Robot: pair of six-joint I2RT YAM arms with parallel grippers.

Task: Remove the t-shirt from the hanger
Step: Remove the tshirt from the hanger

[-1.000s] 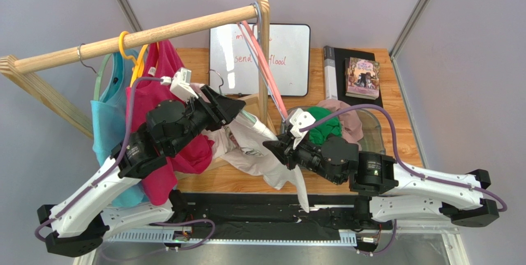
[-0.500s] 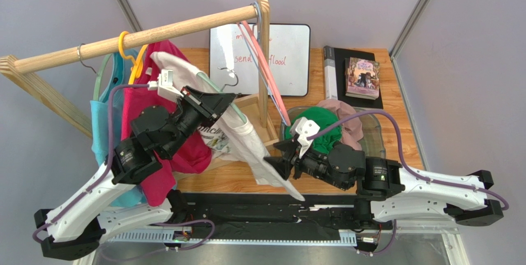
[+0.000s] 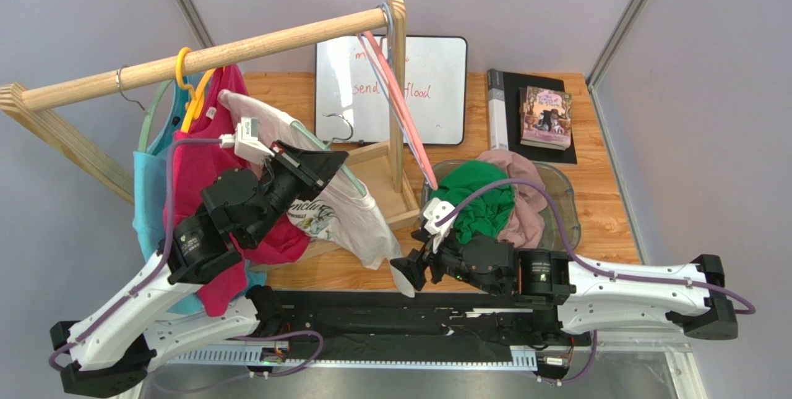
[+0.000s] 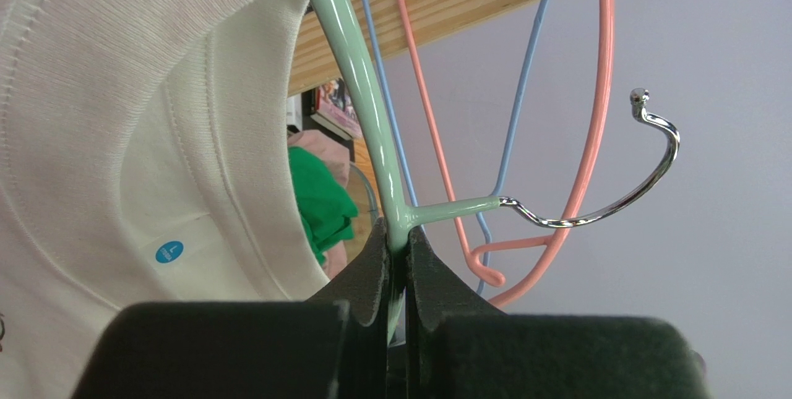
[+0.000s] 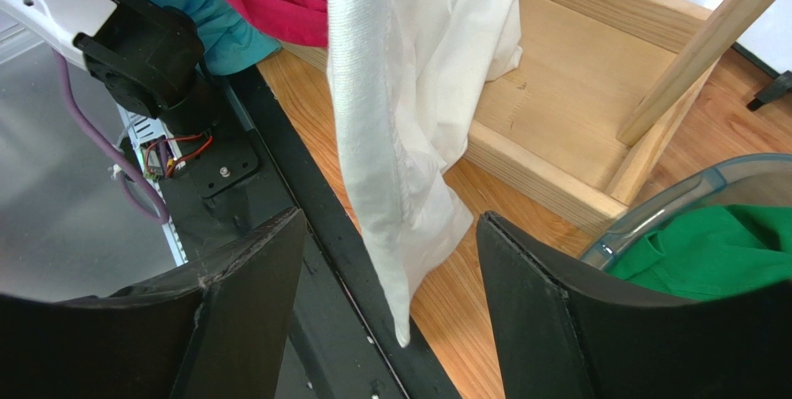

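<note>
- Top view: the left gripper is raised in front of the wooden rail, its jaws clamped on the mint-green hanger.
- The white t-shirt drapes from that hanger, over the wooden stand base and toward the near table edge.
- The right gripper sits low at the shirt's sleeve, jaws apart.
- A magenta shirt and a teal shirt hang on the rail to the left. A clear bin of clothes sits to the right.
- Left wrist view: both fingers are pressed together on the hanger just below where its metal hook branches off.
- The hook is off the rail. The t-shirt collar wraps the hanger arm at left.
- A coral hanger and a blue wire hanger hang behind.
- Right wrist view: the gripper is spread wide. The t-shirt sleeve dangles between the fingers, with neither gripping it.
- The bin rim and a green garment are at right.
</note>
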